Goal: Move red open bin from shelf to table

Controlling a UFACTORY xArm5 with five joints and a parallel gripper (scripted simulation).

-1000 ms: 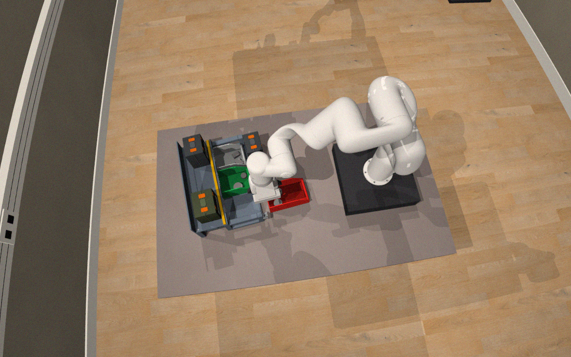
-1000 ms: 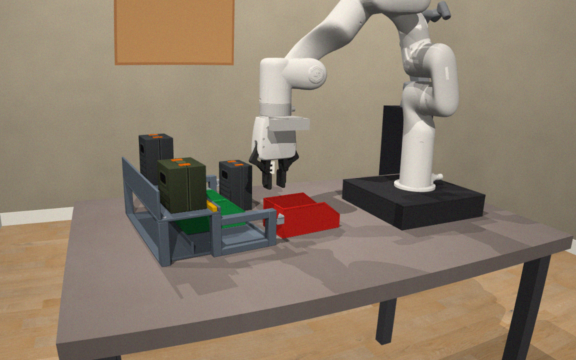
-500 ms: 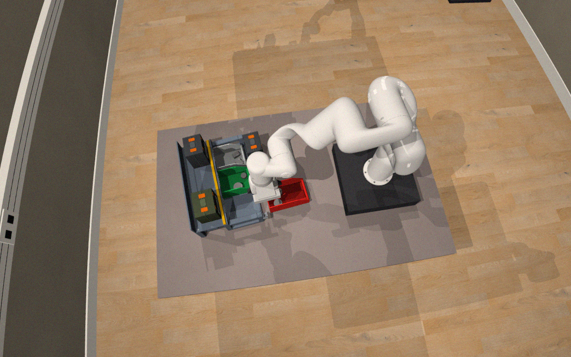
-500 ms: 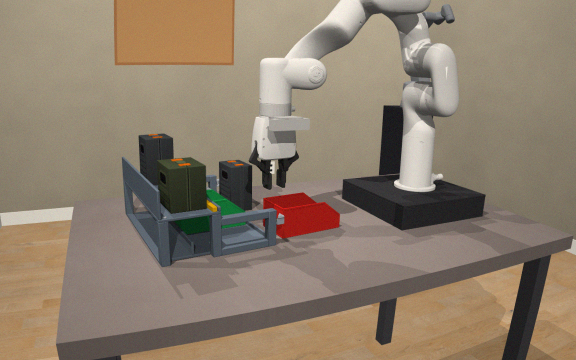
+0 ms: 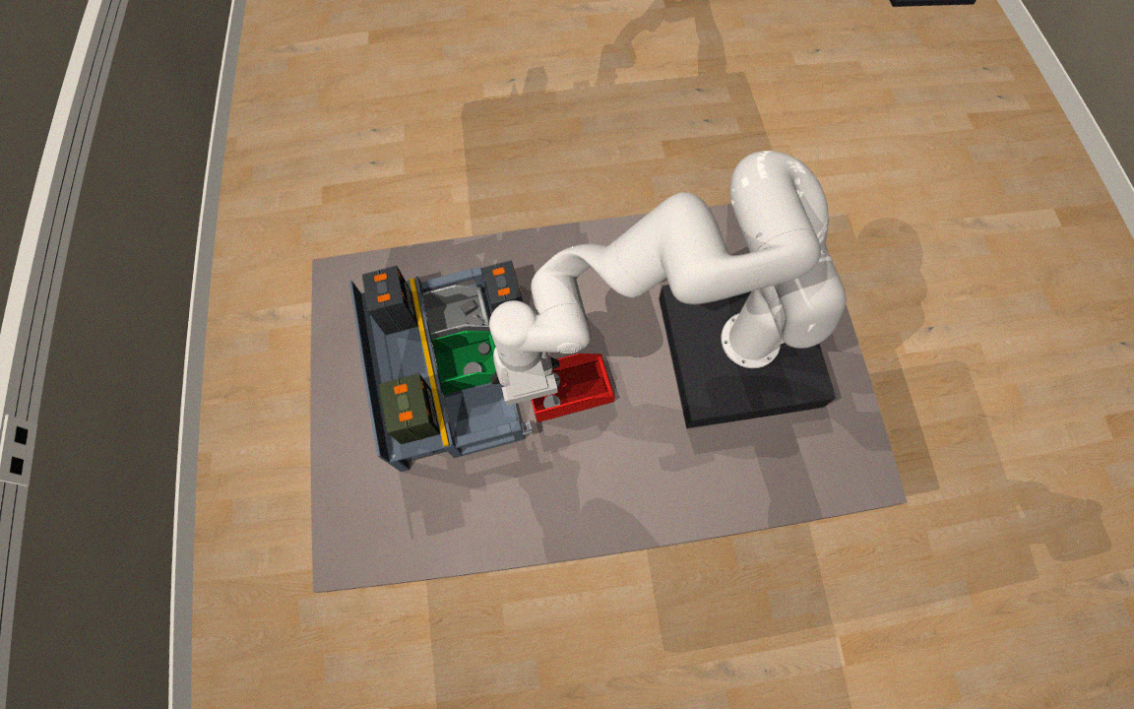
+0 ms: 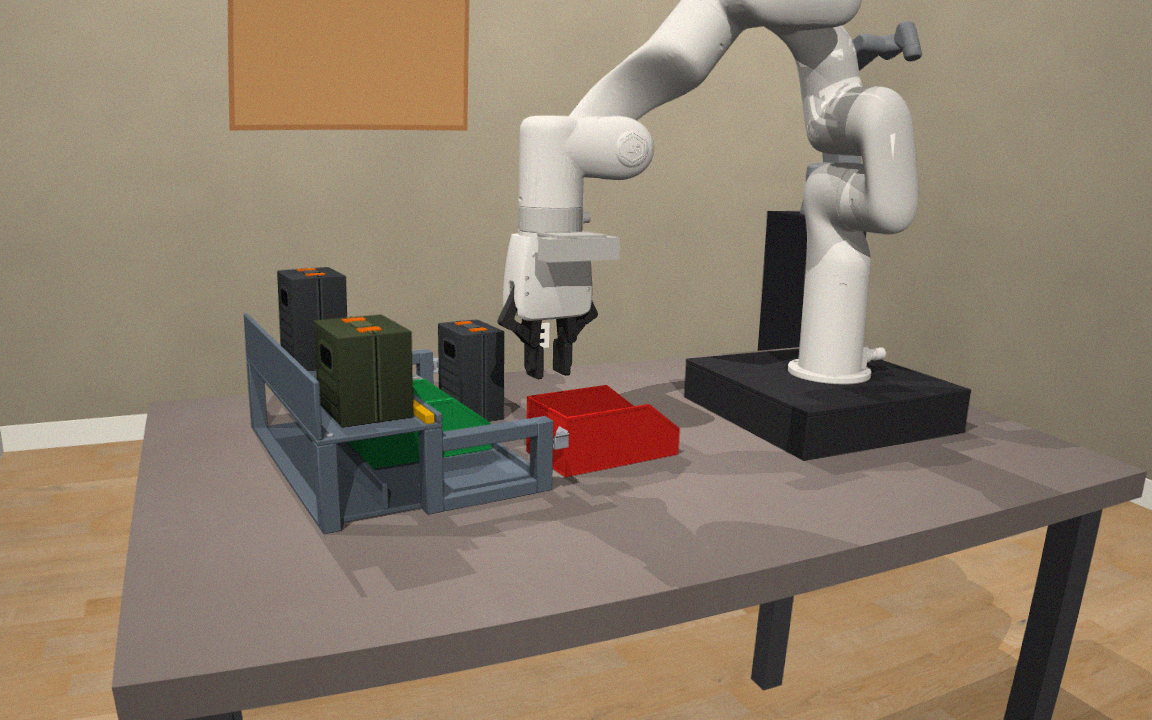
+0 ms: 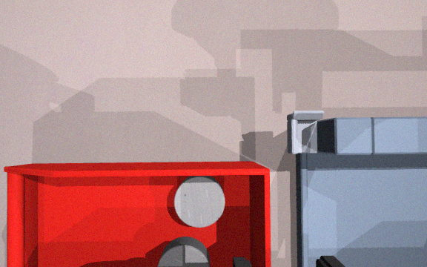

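The red open bin [image 5: 586, 384] [image 6: 616, 436] [image 7: 106, 208] stands upright on the grey table [image 5: 642, 502] [image 6: 473, 573] [image 7: 124, 55], right beside the front of the grey-blue shelf [image 5: 482, 431] [image 6: 329, 488] [image 7: 384, 135]. Grey round parts [image 7: 199, 201] lie inside it. My gripper [image 6: 548, 358] hangs a little above the bin's end nearest the shelf, clear of the rim. Its fingers are slightly apart with nothing between them. A green open bin [image 5: 457, 361] [image 6: 459, 419] sits on the shelf.
Two black boxes [image 5: 384, 290] [image 6: 310, 304] [image 5: 500, 282] [image 6: 470, 362] and an olive box [image 5: 407, 410] [image 6: 361, 367] stand on the shelf. The arm's black base block [image 5: 756, 388] [image 6: 831, 402] is to the right of the bin.
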